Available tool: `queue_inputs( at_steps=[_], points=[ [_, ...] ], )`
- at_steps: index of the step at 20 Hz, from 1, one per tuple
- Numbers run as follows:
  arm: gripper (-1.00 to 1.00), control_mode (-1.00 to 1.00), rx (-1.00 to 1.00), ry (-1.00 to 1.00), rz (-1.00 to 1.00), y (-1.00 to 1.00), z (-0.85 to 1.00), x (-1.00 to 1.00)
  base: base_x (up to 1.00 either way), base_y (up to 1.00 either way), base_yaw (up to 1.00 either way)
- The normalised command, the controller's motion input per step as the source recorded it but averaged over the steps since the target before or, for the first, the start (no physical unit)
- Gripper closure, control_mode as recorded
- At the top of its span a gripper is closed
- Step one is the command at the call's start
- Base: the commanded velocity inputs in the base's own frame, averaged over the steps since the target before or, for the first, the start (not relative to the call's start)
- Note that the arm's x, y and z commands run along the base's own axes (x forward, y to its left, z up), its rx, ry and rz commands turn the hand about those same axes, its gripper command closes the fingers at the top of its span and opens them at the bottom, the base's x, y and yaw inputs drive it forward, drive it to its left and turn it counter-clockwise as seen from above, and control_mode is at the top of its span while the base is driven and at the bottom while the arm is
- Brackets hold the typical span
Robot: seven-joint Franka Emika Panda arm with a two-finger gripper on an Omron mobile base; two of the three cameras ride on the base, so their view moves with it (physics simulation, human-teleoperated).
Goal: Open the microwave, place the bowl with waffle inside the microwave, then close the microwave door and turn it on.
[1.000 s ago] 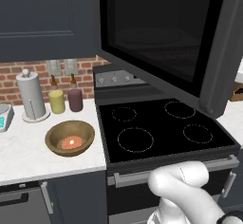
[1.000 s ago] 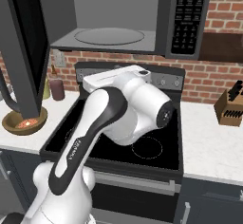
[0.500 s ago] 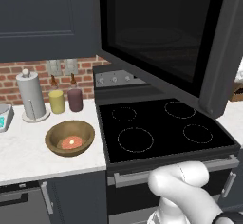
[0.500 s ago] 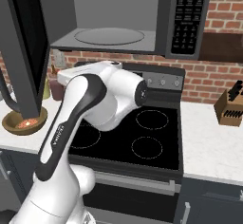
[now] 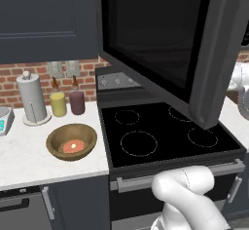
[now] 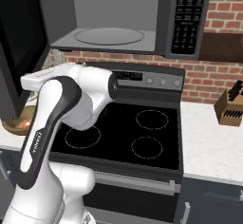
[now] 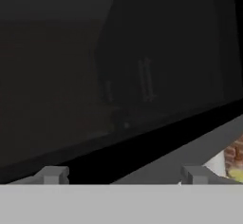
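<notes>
Bowl (image 5: 71, 141) brown wooden, round, tan inside, orange waffle (image 5: 73, 146) centred

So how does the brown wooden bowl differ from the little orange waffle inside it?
The round brown wooden bowl is clearly wider than the small reddish-orange waffle, which covers just the bowl's bottom. The bowl is plain tan inside with raised walls; the waffle is a flat disc with a pale centre spot. The bowl rests on the white counter; the waffle rests in the bowl. Both are round.
</notes>
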Motion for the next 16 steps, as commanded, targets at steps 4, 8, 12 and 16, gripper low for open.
queue_inputs(
  at_steps=[4, 8, 12, 16],
  points=[
    [-1.0, -1.0, -0.01, 0.0, 0.26, 0.84, 0.0, -0.76, 0.0, 0.0, 0.0],
    [-1.0, -1.0, -0.01, 0.01, 0.19, 0.99, 0.0, -0.38, 0.0, 0.0, 0.0],
    [-1.0, -1.0, -0.01, 0.05, 0.08, 1.0, 0.0, 0.0, 0.0, 0.0, 0.0],
    [-1.0, -1.0, -0.03, 0.01, 0.02, 0.98, 0.02, 0.01, 0.0, 0.0, 0.0]
  ],
)
